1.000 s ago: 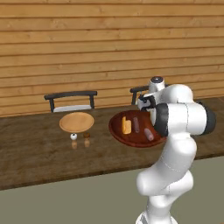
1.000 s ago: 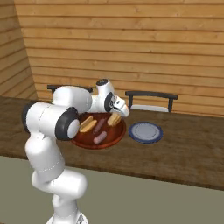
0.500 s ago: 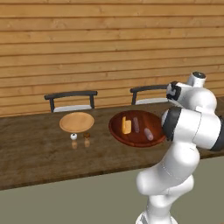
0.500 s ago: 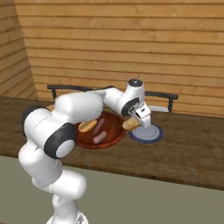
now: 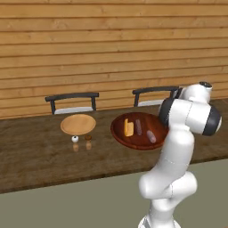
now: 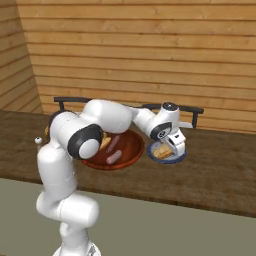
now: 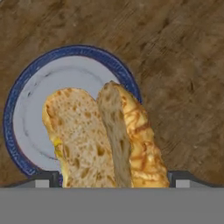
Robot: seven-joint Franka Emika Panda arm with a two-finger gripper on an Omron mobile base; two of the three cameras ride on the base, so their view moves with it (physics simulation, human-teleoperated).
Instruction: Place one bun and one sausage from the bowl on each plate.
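- My arm rises from the base, bends at the elbow and reaches forward and to the right over the table (image 5: 40,164); in the right base view the forearm runs level above the bowl to the wrist.
- My gripper (image 6: 172,148) points down over the pale blue-grey plate (image 6: 178,158), which sits just right of the bowl (image 6: 127,152) on the table.
- My jaws are clamped on a bun (image 7: 105,140); in the hand view the split bun stands between the finger tips, its cut crumb face to the left and its browned crust to the right.
- In the hand view the bun sits over the lower right part of the plate, covering part of the blue rim. I cannot tell if the bun touches the plate.
- In the right base view the bun (image 6: 161,151) shows as a tan piece right below the hand, over the plate.
- The bowl (image 5: 120,133) is dark reddish-brown wood. In the left base view it holds a second bun (image 5: 128,128) at its left and two sausages (image 5: 138,126) further right, one nearer the back and one nearer the front.
- The tan plate (image 5: 78,124) lies on the table well left of the bowl, nothing on it.
- Two small shakers (image 5: 75,139), one white and one brown, stand side by side just in front of the tan plate.
- Two dark chairs (image 5: 72,101) stand behind the table against the plank wall (image 5: 111,49).
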